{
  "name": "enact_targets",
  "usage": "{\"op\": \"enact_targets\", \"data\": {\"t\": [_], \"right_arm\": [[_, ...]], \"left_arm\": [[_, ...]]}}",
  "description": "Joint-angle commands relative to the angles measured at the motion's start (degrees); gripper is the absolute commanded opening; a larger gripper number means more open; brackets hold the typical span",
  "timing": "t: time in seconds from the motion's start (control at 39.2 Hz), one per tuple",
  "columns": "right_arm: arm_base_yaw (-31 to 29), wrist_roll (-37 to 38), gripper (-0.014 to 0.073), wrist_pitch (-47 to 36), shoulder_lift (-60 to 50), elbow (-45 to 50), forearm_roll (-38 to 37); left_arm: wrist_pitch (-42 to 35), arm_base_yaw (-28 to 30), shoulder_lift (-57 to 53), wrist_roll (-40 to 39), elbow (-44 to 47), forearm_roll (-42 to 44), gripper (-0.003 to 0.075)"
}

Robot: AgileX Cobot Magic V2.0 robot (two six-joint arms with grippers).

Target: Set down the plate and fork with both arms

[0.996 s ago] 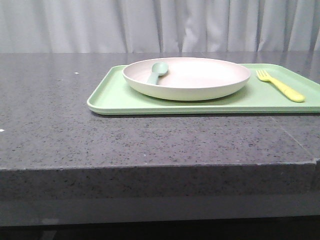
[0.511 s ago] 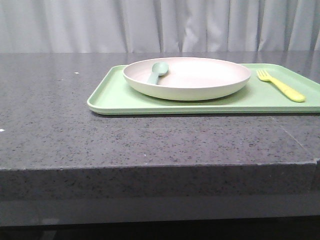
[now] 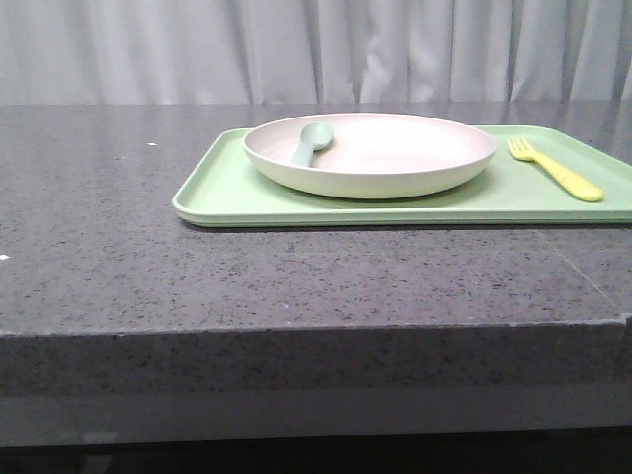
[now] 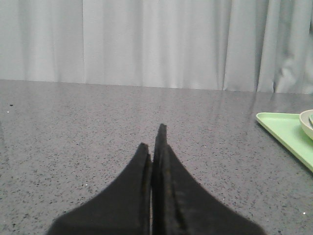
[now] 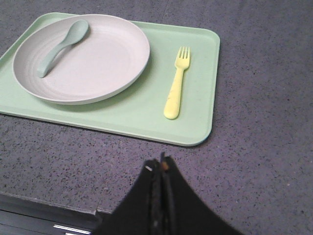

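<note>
The cream plate (image 3: 370, 153) (image 5: 80, 56) lies on a light green tray (image 3: 227, 193) (image 5: 146, 117), and the pale yellow fork (image 3: 556, 170) (image 5: 177, 83) lies flat on the tray beside it. My right gripper (image 5: 160, 165) is shut and empty, hovering over bare counter short of the tray's near edge. Far to one side of the tray, my left gripper (image 4: 154, 139) is shut with nothing in it; only the tray's corner (image 4: 283, 134) and a sliver of the plate (image 4: 308, 122) show there. Neither gripper appears in the front view.
A muted green spoon (image 3: 310, 143) (image 5: 61, 46) rests inside the plate. The grey speckled counter (image 3: 118, 257) ends in a front edge (image 3: 316, 336), with a step at its right. A pale curtain (image 3: 296, 49) hangs behind.
</note>
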Motion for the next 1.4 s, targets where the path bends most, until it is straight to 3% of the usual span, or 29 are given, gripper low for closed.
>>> {"op": "enact_targets", "data": {"t": [0.0, 0.15, 0.41, 0.59, 0.82, 1.38], "right_arm": [[0.0, -0.5, -0.0102, -3.9, 0.2, -1.5, 0.0], [-0.5, -0.5, -0.0102, -6.0, -2.4, 1.4, -0.1], [-3.9, -0.5, -0.0102, -31.1, -20.8, 25.4, -0.7], [-5.9, -0.5, -0.0102, -40.8, -28.7, 37.2, -1.5], [-6.5, -0.5, -0.0102, -45.8, -31.1, 43.4, -1.5], [-6.9, -0.5, -0.0102, -45.9, -31.1, 43.3, -1.5]], "left_arm": [[-4.9, -0.3, -1.3, -0.7, 0.1, 0.0, -0.0018], [-4.9, -0.3, -1.3, -0.7, 0.1, 0.0, -0.0018], [-4.9, -0.3, -1.3, -0.7, 0.1, 0.0, -0.0018], [-4.9, -0.3, -1.3, -0.7, 0.1, 0.0, -0.0018], [-4.9, -0.3, -1.3, -0.7, 0.1, 0.0, -0.0018], [-4.9, -0.3, -1.2, -0.7, 0.1, 0.0, -0.0018]]}}
